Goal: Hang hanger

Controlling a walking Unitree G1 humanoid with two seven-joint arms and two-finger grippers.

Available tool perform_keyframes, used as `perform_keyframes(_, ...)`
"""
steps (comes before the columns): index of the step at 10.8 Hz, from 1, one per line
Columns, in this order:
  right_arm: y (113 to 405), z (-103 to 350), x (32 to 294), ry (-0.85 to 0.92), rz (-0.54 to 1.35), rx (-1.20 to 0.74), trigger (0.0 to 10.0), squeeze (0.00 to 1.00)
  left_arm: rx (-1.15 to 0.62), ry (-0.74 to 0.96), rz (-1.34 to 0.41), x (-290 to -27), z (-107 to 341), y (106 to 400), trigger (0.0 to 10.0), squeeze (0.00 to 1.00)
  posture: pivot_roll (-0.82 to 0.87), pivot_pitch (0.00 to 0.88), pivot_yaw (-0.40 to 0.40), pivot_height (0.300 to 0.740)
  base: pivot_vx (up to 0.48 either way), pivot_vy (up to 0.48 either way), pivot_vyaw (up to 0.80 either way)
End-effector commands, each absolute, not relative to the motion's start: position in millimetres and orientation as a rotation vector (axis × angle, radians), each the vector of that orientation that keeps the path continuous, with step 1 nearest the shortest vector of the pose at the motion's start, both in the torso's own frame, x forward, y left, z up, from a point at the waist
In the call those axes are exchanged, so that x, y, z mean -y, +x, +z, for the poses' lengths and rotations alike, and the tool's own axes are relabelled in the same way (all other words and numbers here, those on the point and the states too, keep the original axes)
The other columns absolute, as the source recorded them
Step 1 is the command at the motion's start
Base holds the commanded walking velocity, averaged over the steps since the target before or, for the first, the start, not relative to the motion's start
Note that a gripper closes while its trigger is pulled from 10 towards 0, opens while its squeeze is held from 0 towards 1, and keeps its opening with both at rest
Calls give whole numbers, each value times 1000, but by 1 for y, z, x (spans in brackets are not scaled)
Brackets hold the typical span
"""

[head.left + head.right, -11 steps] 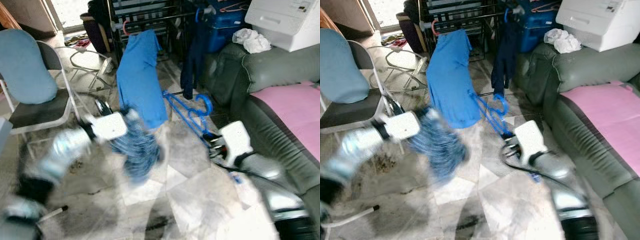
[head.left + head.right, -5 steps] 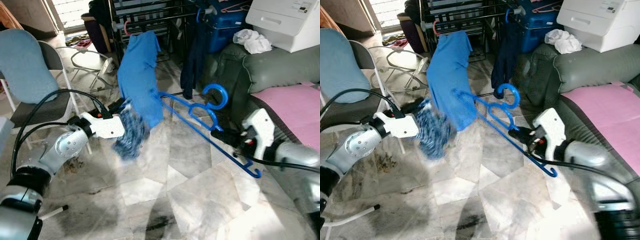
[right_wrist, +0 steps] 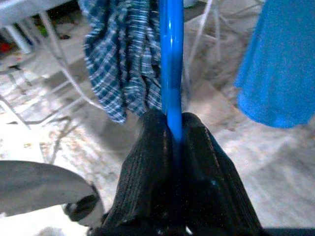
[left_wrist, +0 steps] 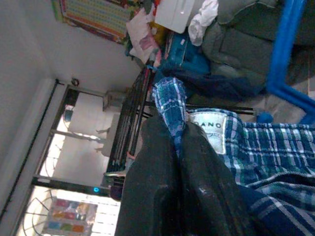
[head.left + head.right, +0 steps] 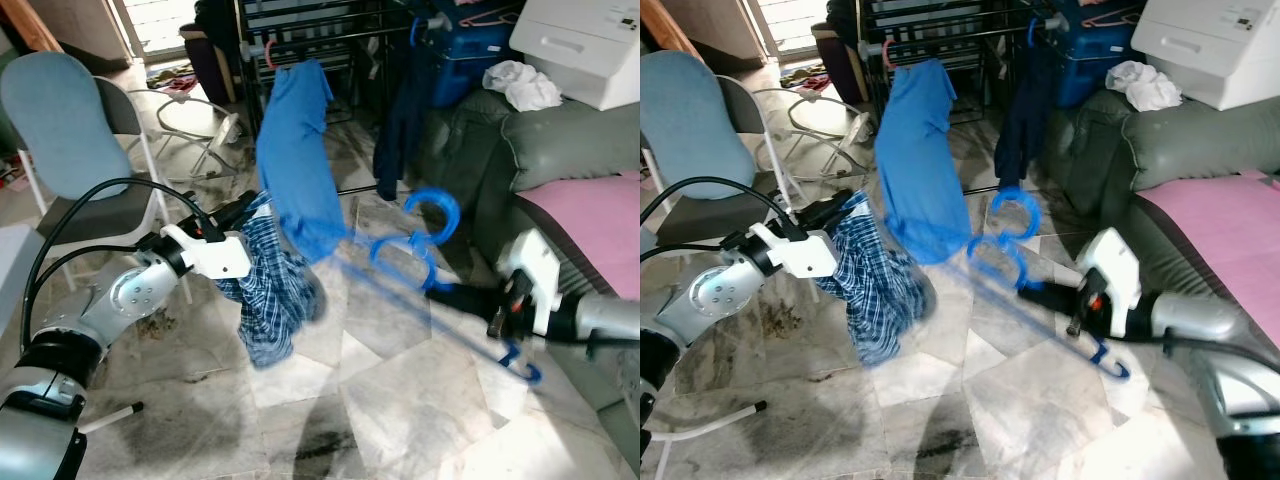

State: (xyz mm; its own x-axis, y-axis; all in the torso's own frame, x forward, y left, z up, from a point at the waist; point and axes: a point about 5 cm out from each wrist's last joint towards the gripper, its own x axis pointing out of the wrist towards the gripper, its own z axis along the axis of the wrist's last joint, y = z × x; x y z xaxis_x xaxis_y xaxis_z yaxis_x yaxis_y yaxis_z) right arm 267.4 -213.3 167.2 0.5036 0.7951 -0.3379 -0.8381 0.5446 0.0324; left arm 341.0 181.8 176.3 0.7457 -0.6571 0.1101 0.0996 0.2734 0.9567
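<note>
Hanger (image 5: 1025, 270), blue plastic, sits clamped by its bar between the fingers of our right hand (image 3: 173, 147), held low over the marble floor (image 5: 970, 400) with the hook (image 5: 1015, 212) pointing up toward the drying rack (image 5: 940, 30). It looks smeared in the head views, so we judge it to be swinging. Our left hand (image 4: 179, 152) is pinched shut on the waistband of plaid shorts (image 5: 875, 290), which hang beside the chair (image 5: 700, 130). To do this step well, we should let the hanger steady first, then spread the waistband with the left hand and feed one hanger arm into the waist. We should keep clear of the blue shirt (image 5: 920, 170) already hanging from the rack.
</note>
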Motion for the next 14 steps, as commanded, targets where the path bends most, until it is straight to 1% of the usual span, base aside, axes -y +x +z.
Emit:
perform_keyframes(1, 262, 172, 206, -137, 1063, -321, 10000, 0, 577, 1203, -545, -181, 181, 342, 10000, 0, -174, 44, 101, 740, 0, 0, 0)
perform_keyframes(3, 252, 162, 204, -114, 1118, -384, 10000, 0, 621, 1178, -524, -176, 186, 343, 10000, 0, -174, 44, 101, 740, 0, 0, 0)
perform_keyframes(4, 250, 159, 204, -100, 1117, -397, 10000, 0, 677, 1146, -529, -169, 194, 341, 10000, 0, -175, 50, 98, 740, 0, 0, 0)
perform_keyframes(5, 249, 150, 203, -105, 1109, -426, 10000, 0, 771, 1070, -555, -152, 206, 335, 10000, 0, -173, 52, 98, 740, 0, 0, 0)
perform_keyframes(6, 255, 144, 200, -106, 1065, -425, 10000, 0, 839, 984, -595, -134, 215, 324, 10000, 0, -160, 56, 98, 740, 0, 0, 0)
perform_keyframes(7, 260, 139, 199, -103, 1023, -419, 10000, 0, 873, 921, -609, -125, 221, 317, 10000, 0, -156, 55, 97, 740, 0, 0, 0)
perform_keyframes(8, 270, 132, 198, -84, 940, -411, 10000, 0, 916, 788, -613, -110, 236, 304, 10000, 0, -143, 56, 93, 740, 0, 0, 0)
perform_keyframes(9, 285, 130, 201, -97, 823, -367, 10000, 0, 910, 673, -646, -96, 241, 294, 10000, 0, -137, 56, 91, 740, 0, 0, 0)
perform_keyframes(10, 309, 140, 202, -74, 659, -262, 10000, 0, 832, 586, -780, -77, 224, 278, 10000, 0, -128, 54, 87, 740, 0, 0, 0)
perform_keyframes(11, 322, 153, 201, -28, 581, -179, 10000, 0, 751, 573, -834, -75, 203, 271, 10000, 0, -129, 54, 87, 740, 0, 0, 0)
perform_keyframes(12, 334, 167, 208, 53, 465, -98, 10000, 0, 677, 554, -842, -78, 191, 268, 10000, 0, -131, 53, 89, 740, 0, 0, 0)
perform_keyframes(13, 346, 175, 227, 163, 245, -43, 10000, 0, 588, 549, -835, -83, 179, 267, 10000, 0, -131, 53, 89, 740, 0, 0, 0)
perform_keyframes(14, 350, 178, 232, 212, 170, -27, 10000, 0, 530, 579, -824, -87, 169, 269, 10000, 0, -133, 54, 89, 740, 0, 0, 0)
